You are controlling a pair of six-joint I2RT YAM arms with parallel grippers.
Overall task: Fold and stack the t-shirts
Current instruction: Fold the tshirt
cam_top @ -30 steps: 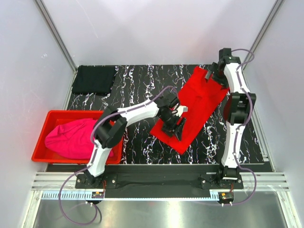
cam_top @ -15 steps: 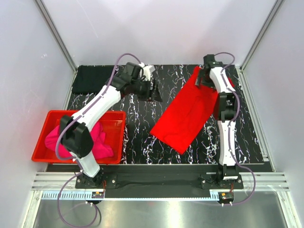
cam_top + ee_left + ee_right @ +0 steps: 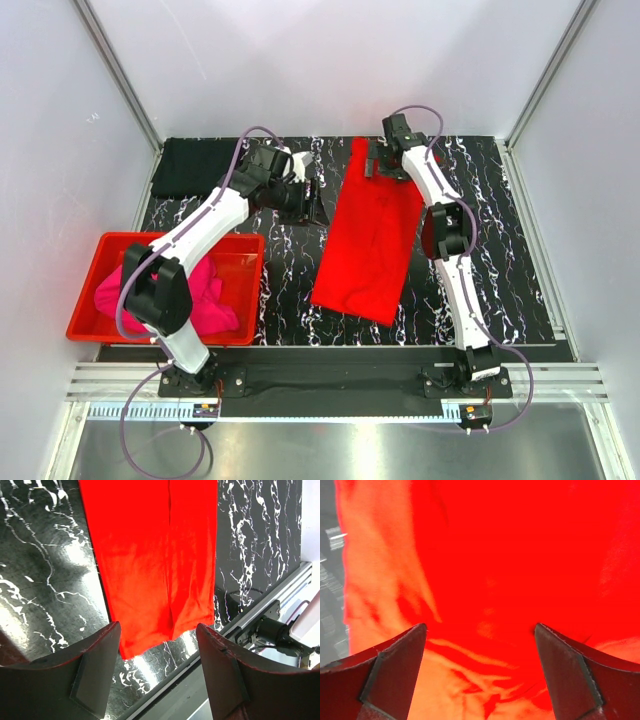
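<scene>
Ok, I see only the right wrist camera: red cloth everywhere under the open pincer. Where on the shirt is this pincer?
Observer: The right pincer is at the far end of the red shirt, a long strip on the table.
Operator: And the left pincer?
Observer: The left pincer is open and empty, above bare table left of that shirt.
Operator: The other shirts?
Observer: The black shirt lies folded in the far left corner; the pink shirt is in the red bin.

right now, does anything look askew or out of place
The red t-shirt lies slightly slanted on the table, not quite square to its edges. The pink t-shirt sits bunched, unfolded, in the red bin. The black t-shirt looks neatly folded.
</scene>
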